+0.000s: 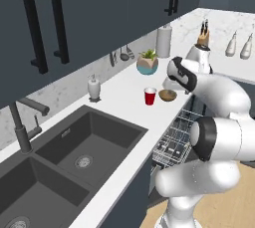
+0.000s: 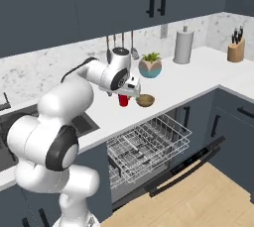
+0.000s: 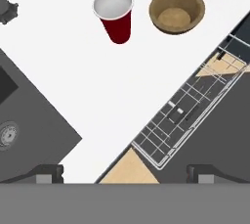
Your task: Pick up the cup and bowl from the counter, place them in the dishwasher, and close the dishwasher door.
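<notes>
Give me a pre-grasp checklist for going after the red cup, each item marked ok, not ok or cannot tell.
1. Gripper open and holding nothing: ok.
2. Cup upright on the counter: ok.
3. Cup clear of the bowl, a gap between them: ok.
4. Dishwasher door down, rack pulled out to receive dishes: ok.
5. Gripper lined up over the cup: not ok; in the hand view the cup sits well ahead of the fingertips.
6. Cup empty: ok, the inside shows plain white.
</notes>
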You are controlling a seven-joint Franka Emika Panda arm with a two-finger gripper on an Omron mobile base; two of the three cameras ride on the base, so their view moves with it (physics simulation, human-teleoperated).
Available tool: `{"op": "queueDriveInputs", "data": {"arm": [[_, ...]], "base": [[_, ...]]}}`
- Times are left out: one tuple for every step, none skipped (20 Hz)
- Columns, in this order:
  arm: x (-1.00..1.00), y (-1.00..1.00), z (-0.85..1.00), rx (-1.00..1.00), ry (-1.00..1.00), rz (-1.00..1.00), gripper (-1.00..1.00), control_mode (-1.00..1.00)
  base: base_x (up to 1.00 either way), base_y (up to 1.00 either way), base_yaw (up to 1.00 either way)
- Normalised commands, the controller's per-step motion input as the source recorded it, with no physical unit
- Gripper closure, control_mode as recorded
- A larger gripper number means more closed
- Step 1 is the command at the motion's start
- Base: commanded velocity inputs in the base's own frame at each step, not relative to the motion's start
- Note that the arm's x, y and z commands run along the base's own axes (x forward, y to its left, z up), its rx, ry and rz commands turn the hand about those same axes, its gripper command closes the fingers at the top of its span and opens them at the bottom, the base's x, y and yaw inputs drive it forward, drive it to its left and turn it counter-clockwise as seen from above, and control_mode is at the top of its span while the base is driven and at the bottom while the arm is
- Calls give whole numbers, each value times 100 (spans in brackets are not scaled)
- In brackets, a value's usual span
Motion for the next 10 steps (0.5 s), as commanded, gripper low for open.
{"op": "queueDriveInputs", "data": {"arm": [[43,-47,-33,0,1,-1,-100,-100],[44,-47,-29,0,3,-1,-100,-100],[51,-41,-28,0,2,-1,-100,-100],[54,-33,-24,0,1,-2,-100,-100],[56,-29,-25,0,1,-2,-100,-100],[55,-33,-24,0,0,-1,-100,-100],[50,-40,-25,0,0,-1,-100,-100],[51,-41,-27,0,0,-1,-100,-100],[50,-37,-27,0,0,-1,-100,-100],[48,-44,-23,0,0,-1,-100,-100]], "base": [[0,0,0],[0,0,0],[0,0,0],[0,0,0],[0,0,0],[0,0,0],[0,0,0],[0,0,0],[0,0,0],[0,0,0]]}}
